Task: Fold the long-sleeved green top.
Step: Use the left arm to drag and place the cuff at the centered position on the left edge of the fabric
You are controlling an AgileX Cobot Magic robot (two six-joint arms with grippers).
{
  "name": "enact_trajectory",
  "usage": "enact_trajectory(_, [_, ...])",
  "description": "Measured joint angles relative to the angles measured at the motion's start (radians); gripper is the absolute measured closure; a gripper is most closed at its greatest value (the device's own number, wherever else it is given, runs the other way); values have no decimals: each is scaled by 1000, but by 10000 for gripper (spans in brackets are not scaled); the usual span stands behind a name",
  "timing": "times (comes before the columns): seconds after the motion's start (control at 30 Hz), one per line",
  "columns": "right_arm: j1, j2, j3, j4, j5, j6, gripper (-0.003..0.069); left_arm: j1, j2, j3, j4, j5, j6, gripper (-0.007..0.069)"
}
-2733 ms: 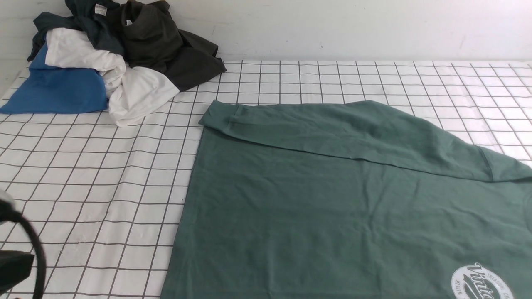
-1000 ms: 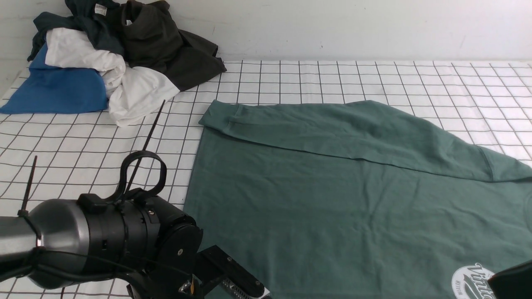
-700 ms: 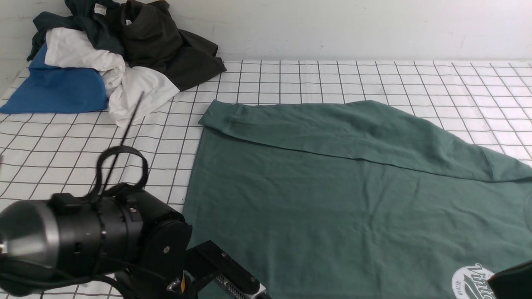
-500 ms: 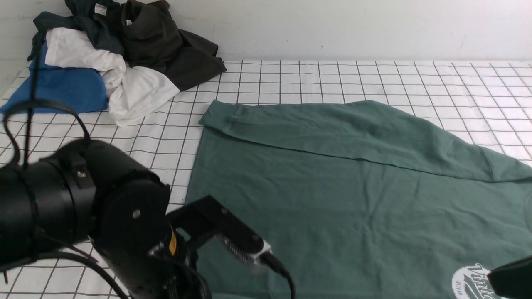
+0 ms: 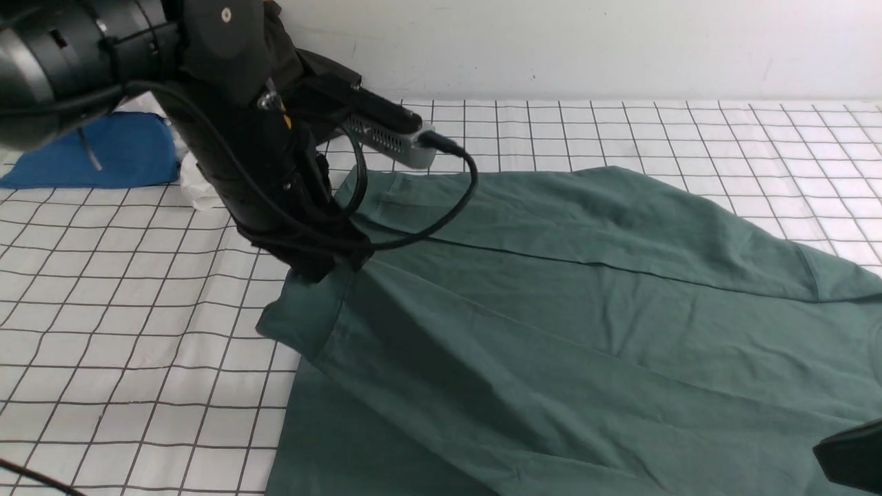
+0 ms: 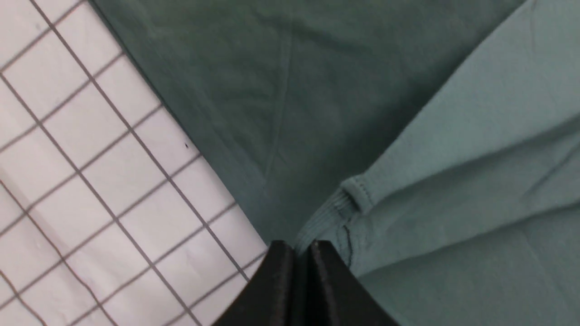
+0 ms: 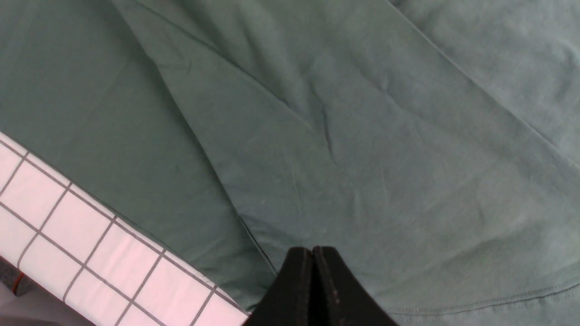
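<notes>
The green long-sleeved top (image 5: pixel 586 331) lies spread over the right half of the checked cloth. My left gripper (image 5: pixel 324 265) is raised over the top's left edge and is shut on the ribbed cuff of one sleeve. The cuff (image 5: pixel 303 324) hangs just under it, and the sleeve runs taut and slanting down to the front right. In the left wrist view the cuff (image 6: pixel 344 213) enters the closed jaws of the left gripper (image 6: pixel 301 246). My right gripper (image 7: pixel 312 250) is shut high above flat green fabric (image 7: pixel 362 136). Only a dark corner of the right arm (image 5: pixel 851 458) shows at the front right.
A heap of other clothes sits at the back left, partly behind my left arm: a blue garment (image 5: pixel 89 151), a white one (image 5: pixel 200 196) and a dark one (image 5: pixel 324 76). The checked cloth (image 5: pixel 138 331) covers the table, with a white wall behind.
My left arm has moved back from the front edge, lifting the sleeve cuff. The raised sleeve now crosses the top's body and hides the white logo. The right arm has moved a little and turned.
</notes>
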Motion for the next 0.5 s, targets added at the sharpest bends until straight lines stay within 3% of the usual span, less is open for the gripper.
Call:
enact_trajectory(0.2, [0, 0, 0, -17, 0, 6, 673, 27, 123, -55, -9, 8, 5, 607])
enact_trajectory(0.33, [0, 0, 0, -20, -2, 6, 673, 30, 193, -55, 13, 4, 5, 565])
enact_trajectory(0.4, [0, 0, 0, -20, -18, 6, 673, 30, 221, -59, 36, -26, -16, 489])
enact_trajectory(0.43, [0, 0, 0, -20, -20, 6, 673, 30, 224, -60, 39, -26, -16, 489])
enact_trajectory(0.5, [0, 1, 0, -27, -44, 15, 673, 34, 247, -89, 78, -44, -64, 375])
